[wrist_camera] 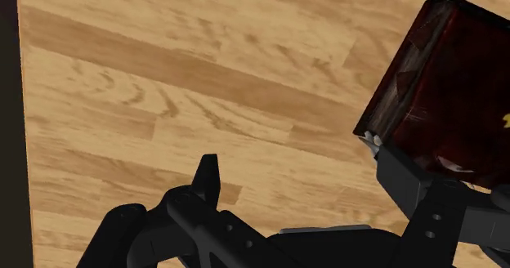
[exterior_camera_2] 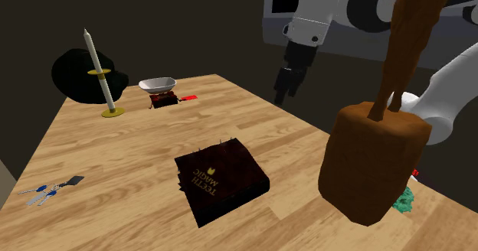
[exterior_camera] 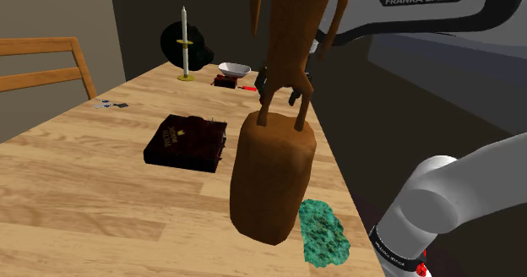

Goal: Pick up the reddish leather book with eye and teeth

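Beside the book [wrist_camera: 449, 103], lying flat, cover up, the gripper [wrist_camera: 293, 154] hangs off its corner, fingers [wrist_camera: 208, 180] spread wide, presumably ready to straddle an edge.

A home, by its wooden table [exterior_camera: 84, 191], chair [exterior_camera: 38, 46] and candle [exterior_camera: 184, 39].

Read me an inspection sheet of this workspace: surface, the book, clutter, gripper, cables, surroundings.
Surface: wooden table, light planks.
Job's things: dark red book lying flat, gold lettering on its cover, untouched.
Clutter: candle in holder; black lump behind it; white bowl; keys; teal speckled object; large brown object near the table's edge, kind unclear.
Grippers: gripper open, above the table, clear of the book, holding nothing.
Cables: nothing seen.
Surroundings: wooden chair at the table; dark walls.
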You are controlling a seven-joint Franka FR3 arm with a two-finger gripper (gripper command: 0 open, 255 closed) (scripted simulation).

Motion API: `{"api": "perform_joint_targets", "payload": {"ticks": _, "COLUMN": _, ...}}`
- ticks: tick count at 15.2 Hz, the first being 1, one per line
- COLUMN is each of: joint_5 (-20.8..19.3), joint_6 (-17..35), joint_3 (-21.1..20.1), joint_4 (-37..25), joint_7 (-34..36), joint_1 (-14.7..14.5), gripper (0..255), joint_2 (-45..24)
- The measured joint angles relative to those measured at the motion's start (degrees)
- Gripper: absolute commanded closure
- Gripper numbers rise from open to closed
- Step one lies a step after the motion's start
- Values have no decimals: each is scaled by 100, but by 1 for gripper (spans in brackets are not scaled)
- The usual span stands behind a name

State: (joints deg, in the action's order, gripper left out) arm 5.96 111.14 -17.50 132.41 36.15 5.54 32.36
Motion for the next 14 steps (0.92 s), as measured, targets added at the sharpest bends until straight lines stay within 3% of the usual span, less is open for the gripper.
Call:
{"api": "perform_joint_targets", "payload": {"ticks": 6, "joint_5": -195, "joint_6": 589, "joint_3": -871, "joint_4": -576, "joint_7": 1972, "joint_1": 451, "gripper": 0, "joint_2": -1163}}
{"api": "perform_joint_targets", "payload": {"ticks": 10, "joint_5": -720, "joint_6": 883, "joint_3": -1353, "joint_4": -1262, "joint_7": 3368, "joint_1": 770, "gripper": 0, "joint_2": -2251}}
{"api": "perform_joint_targets", "payload": {"ticks": 14, "joint_5": -1415, "joint_6": 917, "joint_3": -1590, "joint_4": -2064, "joint_7": 4764, "joint_1": 864, "gripper": 0, "joint_2": -3317}}
